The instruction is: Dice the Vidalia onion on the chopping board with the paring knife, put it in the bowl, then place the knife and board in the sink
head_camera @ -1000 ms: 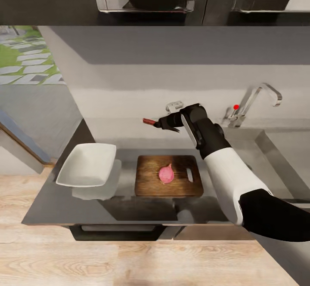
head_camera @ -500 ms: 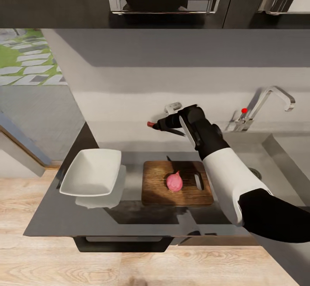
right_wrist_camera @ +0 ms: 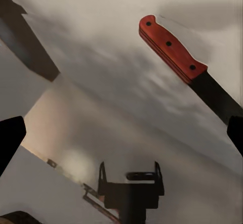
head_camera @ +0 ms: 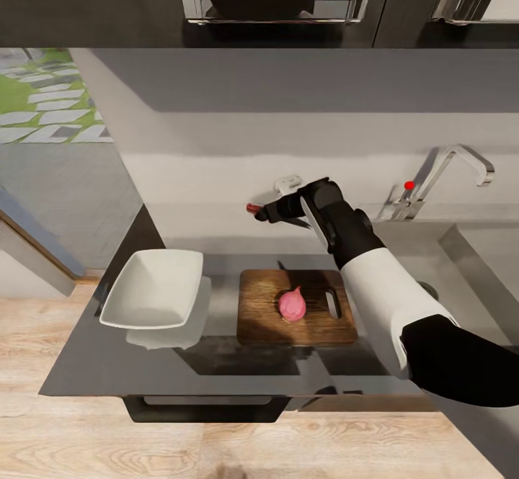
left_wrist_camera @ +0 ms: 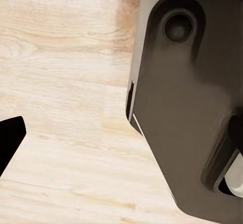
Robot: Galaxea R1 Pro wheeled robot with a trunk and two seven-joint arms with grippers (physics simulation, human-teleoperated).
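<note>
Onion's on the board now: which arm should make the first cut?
Right. Its pincer holds the paring knife above the countertop, behind the chopping board where the Vidalia onion sits. The left wrist view looks down at wooden floor.

Right tool (head_camera: 276, 210) gripping paring knife (head_camera: 254, 208), Vidalia onion (head_camera: 291, 304) on chopping board (head_camera: 261, 317)

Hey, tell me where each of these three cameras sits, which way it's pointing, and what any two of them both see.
Head view: on the robot's head, looking forward and down at the countertop with bowl, board, onion and sink; right arm and right claw show.
Left wrist view: on the left arm, facing the wooden floor and a dark part of the robot.
Right wrist view: on the right arm, facing the wall.
Shared: head and right wrist views both show the knife.
</note>
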